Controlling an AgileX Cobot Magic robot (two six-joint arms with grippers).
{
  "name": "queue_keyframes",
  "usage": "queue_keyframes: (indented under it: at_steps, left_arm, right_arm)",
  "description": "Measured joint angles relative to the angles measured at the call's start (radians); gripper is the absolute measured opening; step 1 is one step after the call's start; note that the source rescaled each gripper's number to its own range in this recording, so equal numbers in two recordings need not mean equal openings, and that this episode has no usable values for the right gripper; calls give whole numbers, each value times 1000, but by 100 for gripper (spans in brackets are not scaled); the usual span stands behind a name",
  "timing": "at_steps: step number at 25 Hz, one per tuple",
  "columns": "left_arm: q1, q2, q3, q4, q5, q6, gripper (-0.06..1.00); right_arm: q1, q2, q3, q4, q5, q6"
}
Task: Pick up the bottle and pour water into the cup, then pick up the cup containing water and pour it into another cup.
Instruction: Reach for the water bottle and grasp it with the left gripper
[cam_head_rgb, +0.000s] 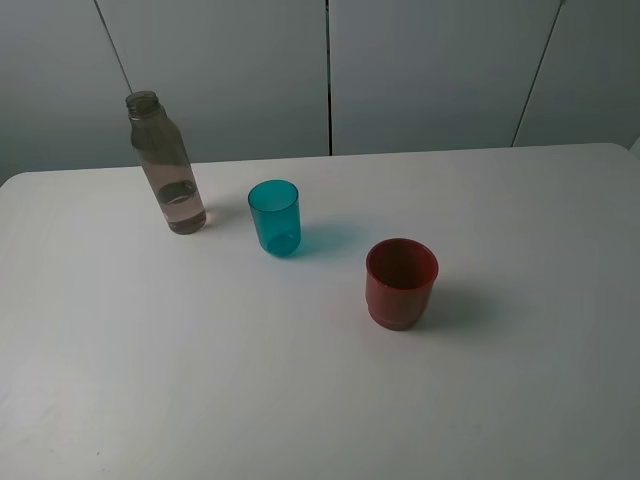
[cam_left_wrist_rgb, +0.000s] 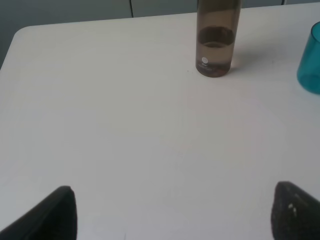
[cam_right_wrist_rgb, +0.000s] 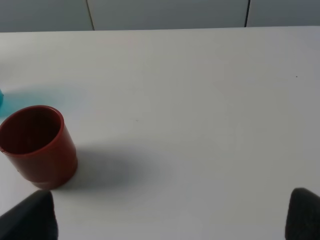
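The clear brownish bottle (cam_head_rgb: 166, 168) stands upright at the back left of the white table (cam_head_rgb: 320, 400), uncapped, with a little water at its bottom. It also shows in the left wrist view (cam_left_wrist_rgb: 216, 40). The teal cup (cam_head_rgb: 274, 217) stands upright right of it, and its edge shows in the left wrist view (cam_left_wrist_rgb: 311, 65). The red cup (cam_head_rgb: 401, 283) stands upright near the middle, also in the right wrist view (cam_right_wrist_rgb: 37, 146). My left gripper (cam_left_wrist_rgb: 172, 212) is open and empty, short of the bottle. My right gripper (cam_right_wrist_rgb: 170, 215) is open and empty, beside the red cup. Neither gripper shows in the high view.
Grey wall panels (cam_head_rgb: 330, 70) rise behind the table's far edge. The table's rounded left corner (cam_left_wrist_rgb: 20, 32) shows in the left wrist view.
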Motion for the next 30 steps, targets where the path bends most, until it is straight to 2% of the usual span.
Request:
queue_keyframes:
  at_steps: [30]
  left_arm:
    - [0, 0, -2, -2, -11, -4, 98]
  right_arm:
    - [0, 0, 0, 0, 0, 0]
